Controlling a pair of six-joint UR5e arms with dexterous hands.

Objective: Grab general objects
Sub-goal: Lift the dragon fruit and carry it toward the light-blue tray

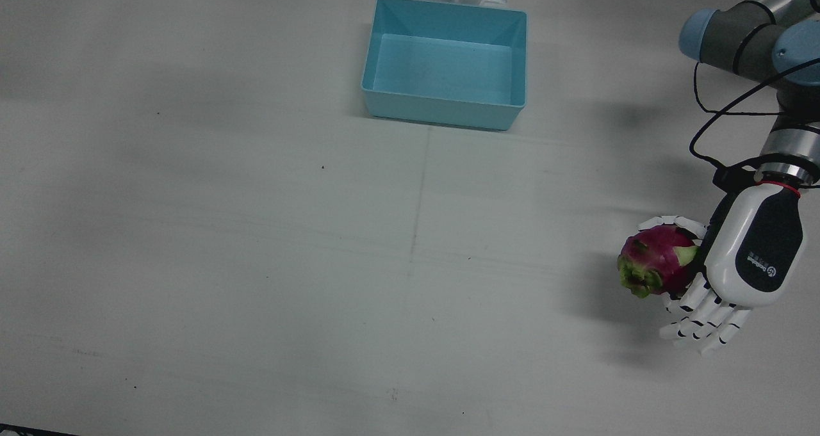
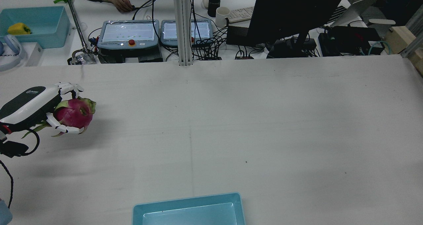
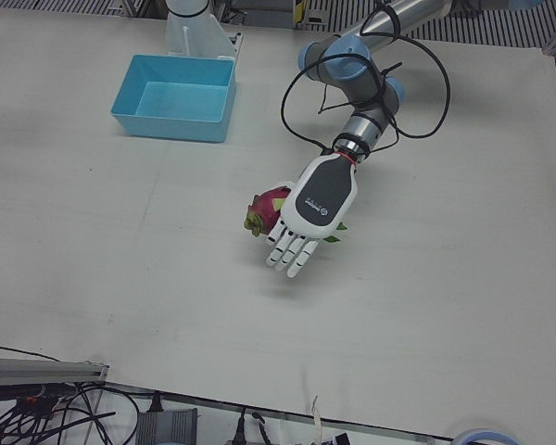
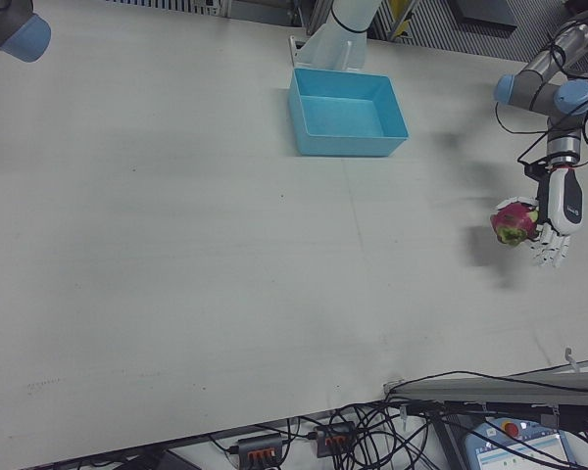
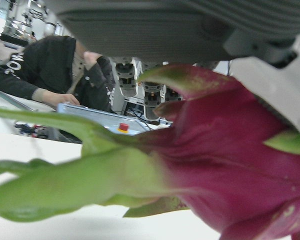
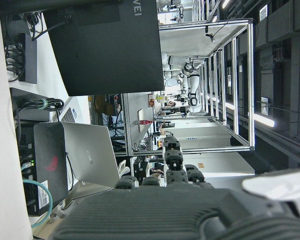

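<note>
Holding the Fruit Above the Table

Clamped in the white-and-black left hand [image 1: 737, 273], fingers [image 2: 67, 130] curled round the magenta, green-scaled dragon fruit [image 1: 655, 260]; held clear of the white table [image 1: 256, 263], well apart from the light-blue rectangular plastic bin [image 1: 444, 61]. The right hand's fingers are open and empty.

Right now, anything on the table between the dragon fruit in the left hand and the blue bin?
Nothing visible. The left hand holds the dragon fruit, and the table between it and the empty blue bin is bare.
</note>
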